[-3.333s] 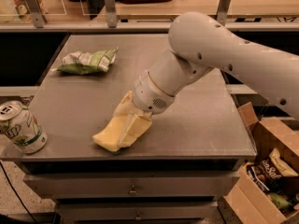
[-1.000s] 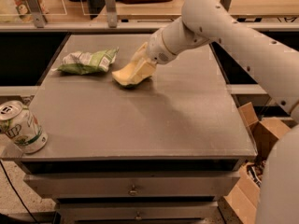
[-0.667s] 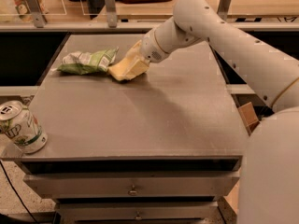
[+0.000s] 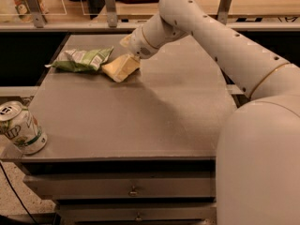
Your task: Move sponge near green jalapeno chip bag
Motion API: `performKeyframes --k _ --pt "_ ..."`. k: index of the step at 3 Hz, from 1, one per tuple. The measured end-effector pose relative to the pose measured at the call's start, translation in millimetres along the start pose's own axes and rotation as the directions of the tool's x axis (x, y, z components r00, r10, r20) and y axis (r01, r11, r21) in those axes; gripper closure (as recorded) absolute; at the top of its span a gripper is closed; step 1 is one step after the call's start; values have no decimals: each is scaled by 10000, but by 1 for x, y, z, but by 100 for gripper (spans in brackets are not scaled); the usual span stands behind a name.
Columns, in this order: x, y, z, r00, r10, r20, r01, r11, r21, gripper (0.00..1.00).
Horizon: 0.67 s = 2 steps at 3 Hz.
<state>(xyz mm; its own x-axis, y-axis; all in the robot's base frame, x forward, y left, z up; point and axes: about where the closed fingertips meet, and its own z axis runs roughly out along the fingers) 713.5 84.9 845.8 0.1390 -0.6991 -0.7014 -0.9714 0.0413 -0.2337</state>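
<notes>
Camera view: sponge (image 4: 121, 68) is lying at bag's (image 4: 82, 60) 3 o'clock, just beside it, as tasked.
Pincer (image 4: 130, 54) is hovering at the sponge's top edge; it is open, not gripping.

1. Grey metal table (image 4: 154, 121): carries items 2, 3 and 5.
2. Crumpled light green foil chip bag (image 4: 82, 59): far left of the table.
3. Pale yellow foam sponge (image 4: 121, 68): just beside the chip bag, on its right.
4. White arm's gripper (image 4: 129, 50): at the sponge's rear right edge.
5. Green-and-white soda can (image 4: 21, 128): front left corner, well apart from the chip bag.
</notes>
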Motion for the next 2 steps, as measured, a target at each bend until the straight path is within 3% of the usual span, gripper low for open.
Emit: performKeyframes --k 2 --pt "-1 22 -23 9984 441 -358 -462 9972 -588 0"
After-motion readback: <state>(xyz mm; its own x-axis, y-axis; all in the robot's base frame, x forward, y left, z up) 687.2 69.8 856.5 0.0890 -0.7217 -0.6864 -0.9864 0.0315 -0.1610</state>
